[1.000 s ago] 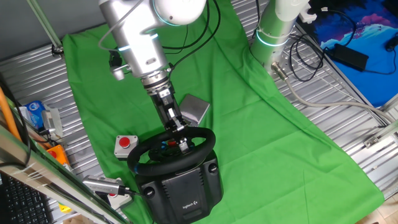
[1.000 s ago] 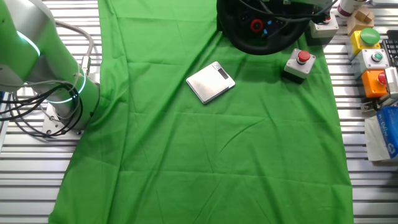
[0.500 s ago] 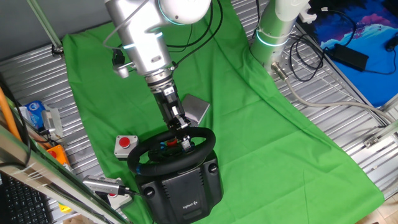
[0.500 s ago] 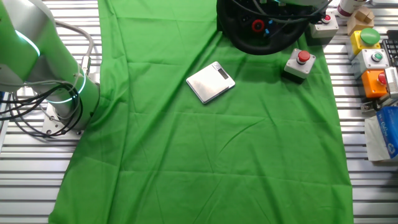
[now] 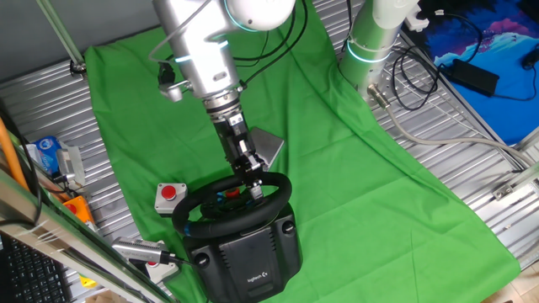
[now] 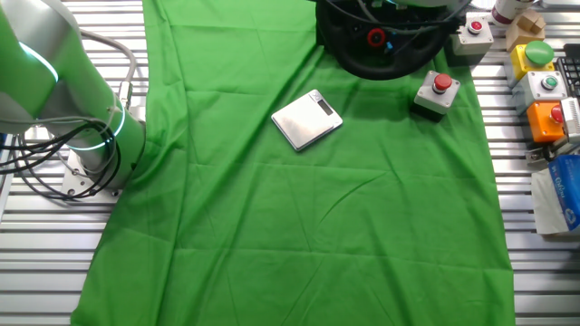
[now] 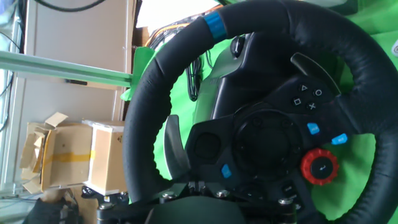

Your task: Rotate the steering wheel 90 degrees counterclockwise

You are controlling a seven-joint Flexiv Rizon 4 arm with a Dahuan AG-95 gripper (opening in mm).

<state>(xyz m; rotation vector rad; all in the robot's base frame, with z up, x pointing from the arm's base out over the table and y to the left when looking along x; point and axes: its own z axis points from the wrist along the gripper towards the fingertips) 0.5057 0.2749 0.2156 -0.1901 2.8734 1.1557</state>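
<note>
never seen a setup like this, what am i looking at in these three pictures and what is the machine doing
It is a silver robot arm with a two-finger gripper at its tip, working over a table covered with green cloth. Two pictures come from fixed cameras on different sides of the table; the third comes from a camera on the hand itself, so the black round steering wheel fills it. On the cloth lie that wheel on its bulky black base, a small grey box with a red button, and a flat silver square device. The gripper is down at the wheel's rim; whether it is clamped on it cannot be told.
</note>
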